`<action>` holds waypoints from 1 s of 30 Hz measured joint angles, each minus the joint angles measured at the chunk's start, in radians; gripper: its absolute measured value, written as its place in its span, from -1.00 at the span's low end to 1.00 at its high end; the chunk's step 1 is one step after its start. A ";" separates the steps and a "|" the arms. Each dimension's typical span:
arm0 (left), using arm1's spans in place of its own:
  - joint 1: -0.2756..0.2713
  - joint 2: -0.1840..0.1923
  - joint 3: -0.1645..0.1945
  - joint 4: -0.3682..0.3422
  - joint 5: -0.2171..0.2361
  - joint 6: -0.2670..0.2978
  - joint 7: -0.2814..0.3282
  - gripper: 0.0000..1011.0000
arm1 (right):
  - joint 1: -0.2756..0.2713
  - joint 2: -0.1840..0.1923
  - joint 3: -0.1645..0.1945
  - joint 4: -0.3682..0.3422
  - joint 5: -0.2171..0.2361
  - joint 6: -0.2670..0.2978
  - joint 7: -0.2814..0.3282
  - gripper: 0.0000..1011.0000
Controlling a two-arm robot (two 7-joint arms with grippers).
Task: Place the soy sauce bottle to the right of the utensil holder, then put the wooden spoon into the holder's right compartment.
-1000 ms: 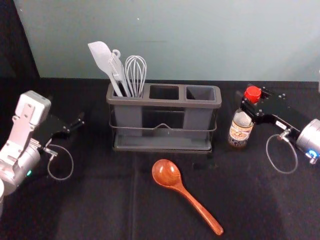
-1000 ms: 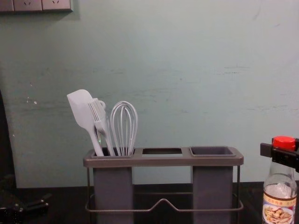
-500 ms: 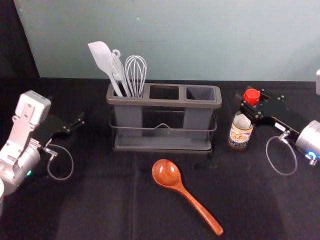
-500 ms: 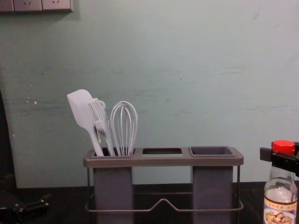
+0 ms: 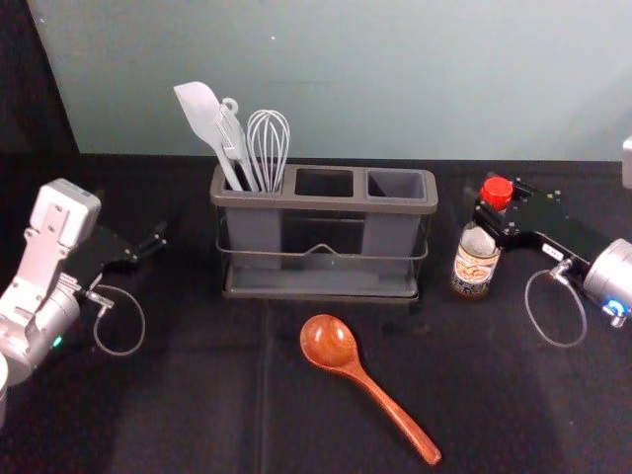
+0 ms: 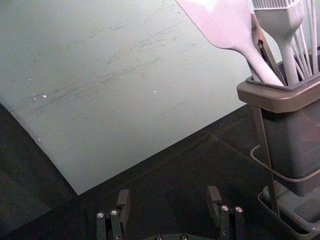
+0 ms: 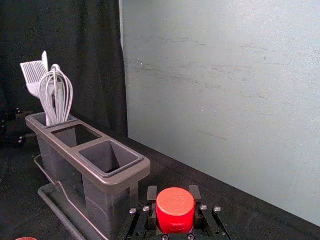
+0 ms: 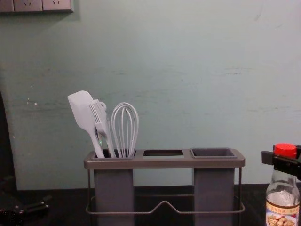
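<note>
My right gripper point(image 5: 492, 209) is shut on the upright soy sauce bottle point(image 5: 476, 260), just below its red cap, to the right of the utensil holder point(image 5: 321, 293). In the right wrist view, the fingers of my right gripper point(image 7: 173, 194) press both sides of the red cap point(image 7: 175, 206). The wooden spoon point(image 5: 380, 395) lies in front of the holder, bowl toward it. The holder's right compartment point(image 7: 111, 157) is empty. My left gripper point(image 5: 148, 240) hangs at the left; in its wrist view the left gripper point(image 6: 169, 196) stands open, holding nothing.
A white spatula point(image 5: 204, 118), a brush and a whisk point(image 5: 269, 148) stand in the holder's left compartment. The wall point(image 5: 346, 79) rises behind the black-covered table point(image 5: 197, 395).
My right gripper and the bottle have moved down a little together, with a slight shift in the head view. The left arm, holder and spoon have stayed still.
</note>
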 joint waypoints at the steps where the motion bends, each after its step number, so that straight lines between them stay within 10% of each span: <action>1: 0.000 0.000 0.000 0.000 0.000 0.000 0.000 0.99 | 0.000 0.000 0.000 0.000 0.000 0.000 0.000 -0.24; 24: 0.000 0.000 0.000 0.000 0.000 0.000 0.000 0.99 | -0.001 0.000 0.000 -0.002 0.000 -0.002 0.000 0.97; 30: 0.000 0.000 0.000 0.000 0.000 0.000 0.000 0.99 | -0.001 0.000 0.000 -0.002 0.000 -0.002 -0.001 0.98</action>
